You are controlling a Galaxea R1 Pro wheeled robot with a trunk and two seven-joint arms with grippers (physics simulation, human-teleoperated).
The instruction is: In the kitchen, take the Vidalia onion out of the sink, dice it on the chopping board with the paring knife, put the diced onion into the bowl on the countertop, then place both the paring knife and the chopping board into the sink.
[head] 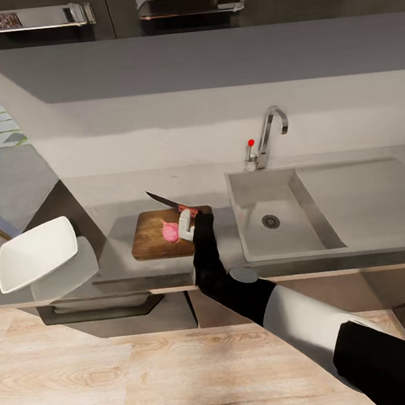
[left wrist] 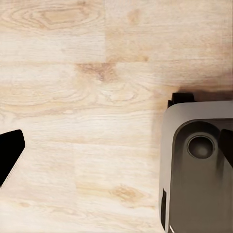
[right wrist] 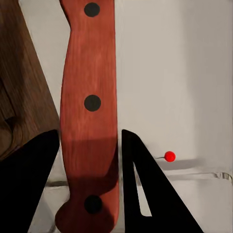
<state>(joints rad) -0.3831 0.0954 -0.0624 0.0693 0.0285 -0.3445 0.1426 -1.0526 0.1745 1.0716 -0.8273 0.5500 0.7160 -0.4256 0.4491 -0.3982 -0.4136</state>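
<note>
Currently right hand (right wrist: pixel 90 145) clamped on paring knife (right wrist: pixel 90 107) by its red handle, blade angled up over chopping board (head: pixel 153 238). Pink onion (head: pixel 170 231) on board, next to sink (head: pixel 275 186). Probably light and rigid, smooth riveted handle likely slippery: grip mid-handle, clear of blade. Left hand: can't tell, wood floor (left wrist: pixel 73 97) below. Matte grey stone-like tabletop (head: pixel 164 187). White bowl (head: pixel 37 252) at left end.
</note>
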